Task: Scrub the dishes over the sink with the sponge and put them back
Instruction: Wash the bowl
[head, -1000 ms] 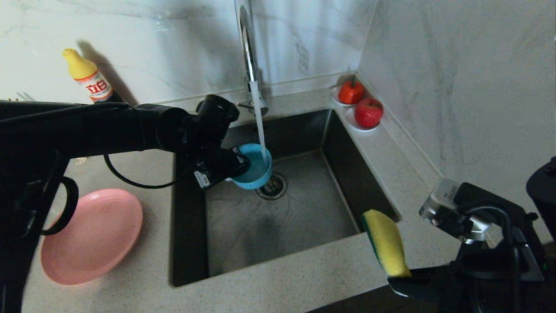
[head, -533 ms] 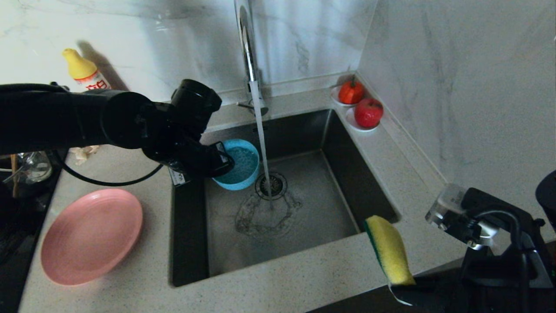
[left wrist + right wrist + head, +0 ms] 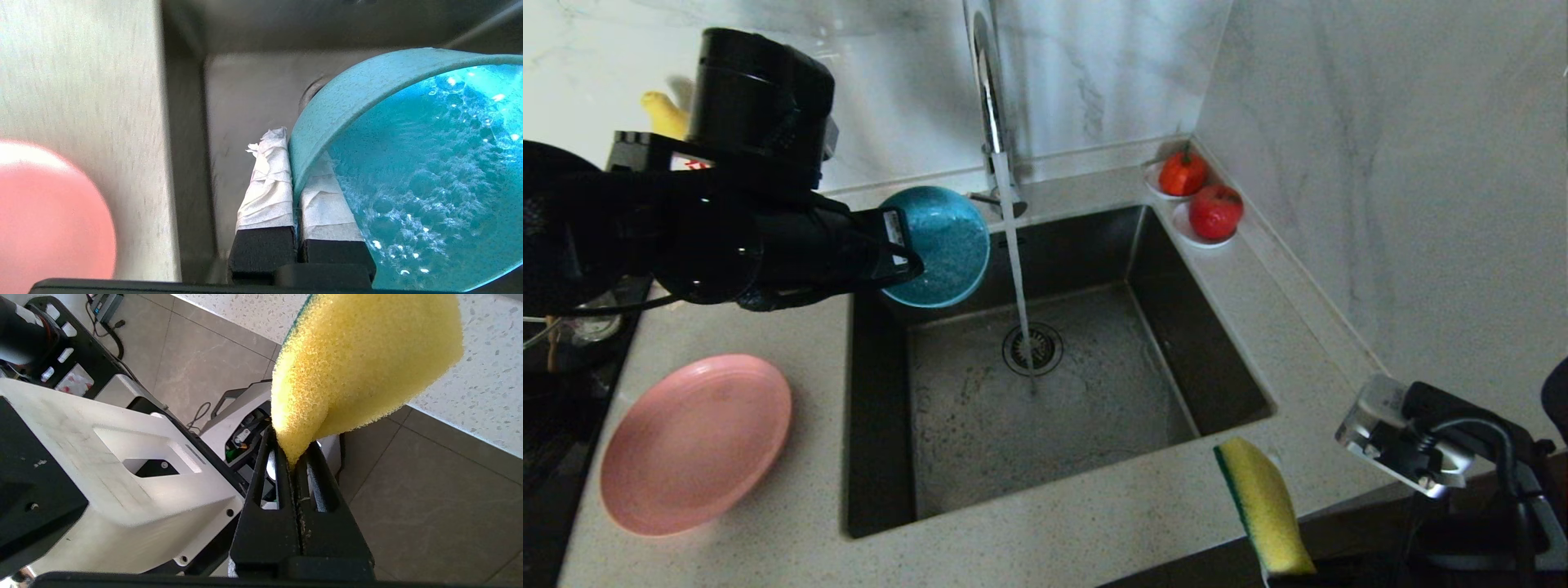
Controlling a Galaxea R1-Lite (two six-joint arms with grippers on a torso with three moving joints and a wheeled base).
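On the left of the desk (image 3: 768, 563) the pink plate (image 3: 694, 443) lies flat, apart from the sink (image 3: 1225, 343), in the same spot as a second ago; we judge it not yet in hand.

The left gripper (image 3: 907, 253) is pinched shut on the rim of the teal bowl (image 3: 943, 245). In the left wrist view its taped fingers (image 3: 267, 183) stand one outside the bowl wall and one inside. A second ago this bowl sat low in the sink under the running water; we now see it lifted out of the stream and up above the sink's back left corner, held roughly level with its opening facing up. The inside still holds bubbly water. We read this as the rinse being finished and the bowl being raised for scrubbing or draining.

The tap (image 3: 988, 106) runs on, and the water now falls straight to the sink floor beside the drain (image 3: 1032, 349) with nothing under it.

At the right, the right gripper (image 3: 300, 457) is clamped tight on one narrow end of the sponge (image 3: 1266, 506), which stands up over the front edge of the desk, well apart from the bowl. It has sunk slightly toward that edge during the last second. The chopsticks cannot be made out with certainty.
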